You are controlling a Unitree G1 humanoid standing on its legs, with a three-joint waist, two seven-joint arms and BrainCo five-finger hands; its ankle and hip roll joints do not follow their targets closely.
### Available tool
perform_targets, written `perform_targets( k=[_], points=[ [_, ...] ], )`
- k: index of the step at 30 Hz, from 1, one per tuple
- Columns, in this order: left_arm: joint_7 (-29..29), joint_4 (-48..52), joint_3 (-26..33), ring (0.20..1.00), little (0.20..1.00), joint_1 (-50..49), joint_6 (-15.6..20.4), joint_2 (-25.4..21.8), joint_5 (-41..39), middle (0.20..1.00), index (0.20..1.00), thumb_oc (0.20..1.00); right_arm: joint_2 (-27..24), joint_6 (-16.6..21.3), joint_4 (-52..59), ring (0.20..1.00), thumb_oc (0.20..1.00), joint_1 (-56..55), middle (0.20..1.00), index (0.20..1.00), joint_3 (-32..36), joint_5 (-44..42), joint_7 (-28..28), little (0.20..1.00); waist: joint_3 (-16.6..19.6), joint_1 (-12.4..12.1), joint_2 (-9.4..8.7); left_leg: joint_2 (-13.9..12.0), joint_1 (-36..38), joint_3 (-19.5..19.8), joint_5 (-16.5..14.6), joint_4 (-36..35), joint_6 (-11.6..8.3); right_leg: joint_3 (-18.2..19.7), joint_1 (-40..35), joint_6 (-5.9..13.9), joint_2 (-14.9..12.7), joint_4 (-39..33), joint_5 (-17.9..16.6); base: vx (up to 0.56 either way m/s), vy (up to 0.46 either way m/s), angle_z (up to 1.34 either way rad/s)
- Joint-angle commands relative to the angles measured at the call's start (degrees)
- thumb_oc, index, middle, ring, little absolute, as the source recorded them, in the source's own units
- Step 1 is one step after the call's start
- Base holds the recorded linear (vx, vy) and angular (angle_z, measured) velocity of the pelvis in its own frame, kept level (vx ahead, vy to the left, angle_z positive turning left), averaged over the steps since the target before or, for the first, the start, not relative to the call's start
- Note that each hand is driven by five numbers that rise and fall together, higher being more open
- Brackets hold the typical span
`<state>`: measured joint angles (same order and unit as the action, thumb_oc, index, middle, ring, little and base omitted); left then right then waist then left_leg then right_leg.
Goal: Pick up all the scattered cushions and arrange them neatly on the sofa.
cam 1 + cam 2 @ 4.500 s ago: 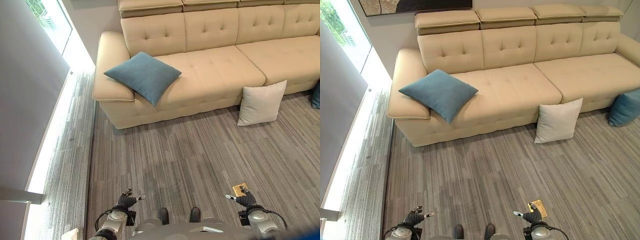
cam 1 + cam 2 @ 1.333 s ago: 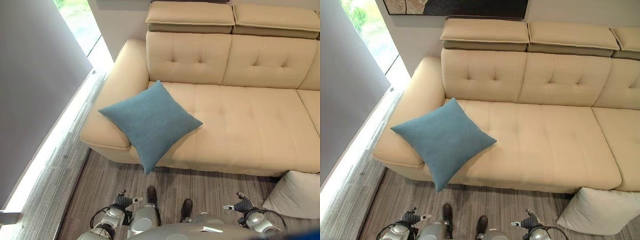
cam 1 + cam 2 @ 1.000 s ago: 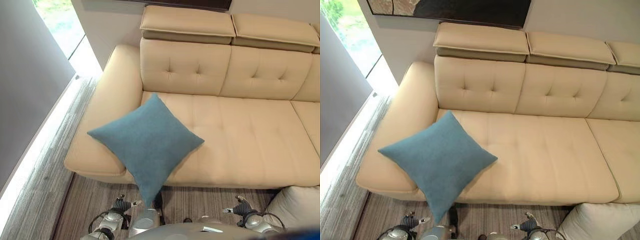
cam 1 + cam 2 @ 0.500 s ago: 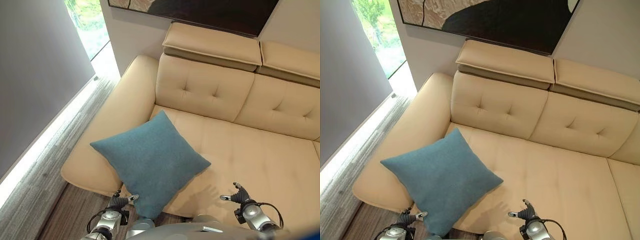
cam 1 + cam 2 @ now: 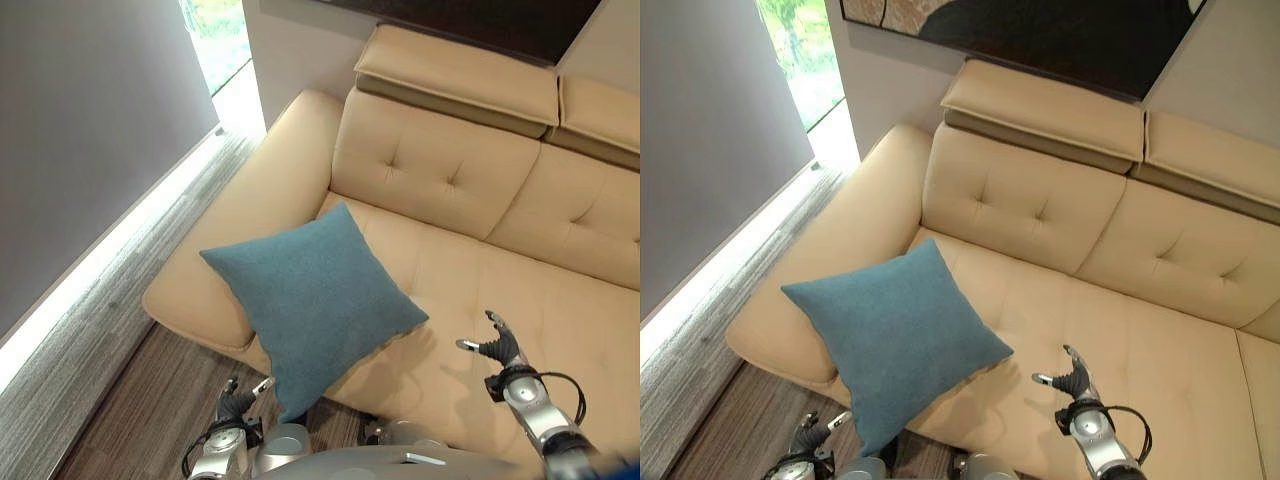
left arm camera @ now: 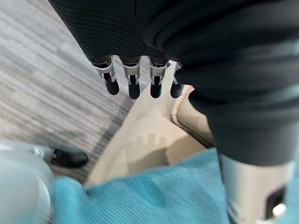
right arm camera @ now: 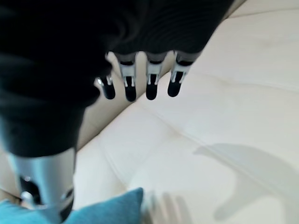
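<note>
A teal-blue square cushion (image 5: pixel 312 300) of plain woven fabric lies on the beige sofa (image 5: pixel 470 190), at its left end. It is turned like a diamond, one corner toward the tufted backrest and the opposite corner hanging over the seat's front edge above the floor. Its left corner rests on the sofa's armrest (image 5: pixel 225 240), so the cushion lies tilted, partly on the armrest and partly on the seat.

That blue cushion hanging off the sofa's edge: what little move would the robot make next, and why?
Probably bring the open right hand sideways to the blue cushion. It lies tilted over the sofa seat's front edge beside the armrest, and neither hand touches it; the left hand is to the left of its front corner.
</note>
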<state>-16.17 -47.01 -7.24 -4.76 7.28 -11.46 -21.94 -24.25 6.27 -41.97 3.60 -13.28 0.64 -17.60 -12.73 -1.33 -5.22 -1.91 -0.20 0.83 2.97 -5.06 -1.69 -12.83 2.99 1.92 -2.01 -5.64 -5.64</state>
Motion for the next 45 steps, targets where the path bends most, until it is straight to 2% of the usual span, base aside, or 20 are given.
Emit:
perform_targets(
  k=[1,4,10,16,22,26,36,39,45],
  points=[
    [0.3,0.8,-2.0,1.0,1.0,5.2,2.6,0.1,-2.4,1.0,1.0,1.0,-3.7,2.5,1.9,1.0,1.0,5.7,1.0,1.0,1.3,-5.3,-0.8,1.0,-2.5,-0.4,-0.61,0.0,-2.8,-1.5,-0.3,0.1,-2.06,-0.8,-1.7,3.84,-1.5,0.6,6.3,-0.08,-0.047,0.08],
    [0.2,2.5,-3.3,1.0,1.0,7.0,3.2,-0.4,-2.5,1.0,1.0,1.0,-5.0,2.7,1.8,1.0,1.0,7.7,1.0,1.0,0.9,-7.3,-0.4,1.0,-3.7,-0.4,-0.39,-0.2,-5.2,-1.0,0.6,0.1,-2.69,-1.5,0.3,3.66,-1.5,0.6,5.8,-0.12,-0.064,0.17],
    [0.2,5.2,-6.9,1.0,1.0,14.0,5.5,-0.8,-4.7,1.0,1.0,1.0,-9.6,2.5,-1.7,1.0,1.0,19.0,1.0,1.0,-1.8,-9.4,-1.8,1.0,-6.5,-0.9,1.35,-0.9,-13.7,-0.9,3.4,0.1,-4.29,-2.7,9.1,3.06,-1.6,1.9,4.9,-0.12,-0.068,0.14],
    [0.1,6.3,-9.2,1.0,1.0,18.7,6.7,-0.7,-5.7,1.0,1.0,1.0,-11.4,2.9,-3.6,1.0,1.0,27.7,1.0,1.0,-4.9,-9.3,-2.8,1.0,-6.9,-1.2,2.09,-2.0,-18.5,-1.6,4.6,0.1,-4.87,-2.5,14.9,2.93,-1.6,3.4,4.5,-0.05,-0.053,-0.03],
    [1.1,8.5,-11.7,1.0,1.0,22.7,7.3,-1.8,-5.5,1.0,1.0,1.0,-15.0,3.4,-4.5,1.0,1.0,34.7,1.0,1.0,-9.5,-15.2,2.1,1.0,-8.1,-1.6,2.83,-2.3,-22.3,-1.7,5.9,0.1,-5.7,-3.1,19.8,2.41,-1.8,6.2,5.2,-0.03,-0.058,0.01],
    [1.8,10.3,-12.8,1.0,1.0,24.3,7.5,-1.5,-6.0,1.0,1.0,1.0,-14.4,4.1,-3.8,1.0,1.0,38.5,1.0,1.0,-11.9,-18.0,4.1,1.0,-9.3,-2.2,3.63,-2.4,-24.0,-1.9,6.4,0.1,-5.96,-3.0,22.3,2.31,-1.9,7.4,5.4,-0.02,-0.047,0.02],
    [0.6,13.3,-14.8,1.0,1.0,30.7,8.5,-1.0,-6.5,1.0,1.0,1.0,-10.5,4.1,-5.3,1.0,1.0,43.9,1.0,1.0,-17.9,-15.5,5.4,1.0,-11.7,-2.9,5.58,-2.3,-26.4,-1.3,7.3,0.2,-6.36,-3.5,25.2,1.95,-2.1,8.5,5.8,-0.01,-0.04,0.02],
    [-0.2,14.7,-15.0,1.0,1.0,33.6,9.1,-0.4,-7.5,1.0,1.0,1.0,-7.0,3.9,-6.8,1.0,1.0,45.5,1.0,1.0,-18.9,-14.3,5.2,1.0,-12.7,-3.5,6.73,-2.1,-27.7,-1.3,7.5,0.5,-6.46,-3.7,26.2,2.1,-2.2,8.4,5.6,-0.02,-0.044,0.02],
    [-2.2,14.2,-15.1,1.0,1.0,36.7,10.2,1.9,-9.2,1.0,1.0,1.0,1.0,4.3,-7.4,1.0,1.0,44.3,1.0,1.0,-18.8,-14.5,4.4,1.0,-13.3,-3.3,7.71,-2.0,-28.4,-1.2,7.7,0.6,-6.42,-3.7,26.9,2.18,-2.3,8.1,5.4,0.0,-0.001,0.02]
  ],
)
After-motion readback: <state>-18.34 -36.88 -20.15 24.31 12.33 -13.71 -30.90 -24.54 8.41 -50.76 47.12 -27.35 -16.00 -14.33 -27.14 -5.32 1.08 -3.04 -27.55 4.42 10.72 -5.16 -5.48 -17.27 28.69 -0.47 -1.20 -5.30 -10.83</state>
